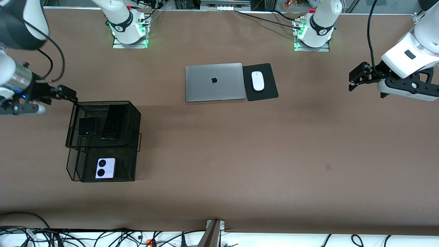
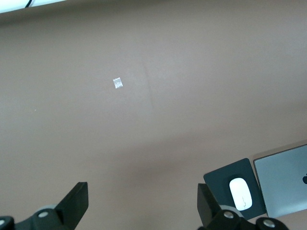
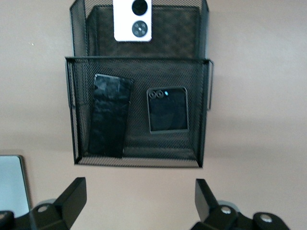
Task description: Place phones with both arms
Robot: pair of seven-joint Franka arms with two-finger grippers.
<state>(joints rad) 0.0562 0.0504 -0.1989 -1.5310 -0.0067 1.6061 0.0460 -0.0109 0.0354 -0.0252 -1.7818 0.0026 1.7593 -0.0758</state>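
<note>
A black mesh two-tier basket [image 1: 103, 103] stands toward the right arm's end of the table. Its upper tier holds the square black flip phone [image 1: 87, 126] and the long slim black slab [image 1: 113, 125] side by side. The lavender-white phone [image 1: 105, 168] with two black lenses lies in the lower tier, nearer the front camera. The right wrist view shows the basket rim [image 3: 139, 59], slab [image 3: 110, 115], flip phone [image 3: 167, 109] and lavender-white phone [image 3: 133, 20]. My right gripper [image 1: 67, 93] [image 3: 139, 201] is open and empty over the table beside the basket. My left gripper [image 1: 358, 77] [image 2: 142, 203] is open and empty over bare table at the left arm's end.
A closed silver laptop [image 1: 214, 82] lies mid-table near the bases, with a white mouse [image 1: 258, 81] on a black pad [image 1: 265, 92] beside it. The left wrist view shows the mouse [image 2: 241, 192], pad [image 2: 225, 179] and laptop [image 2: 283, 182]. Cables run along the front edge.
</note>
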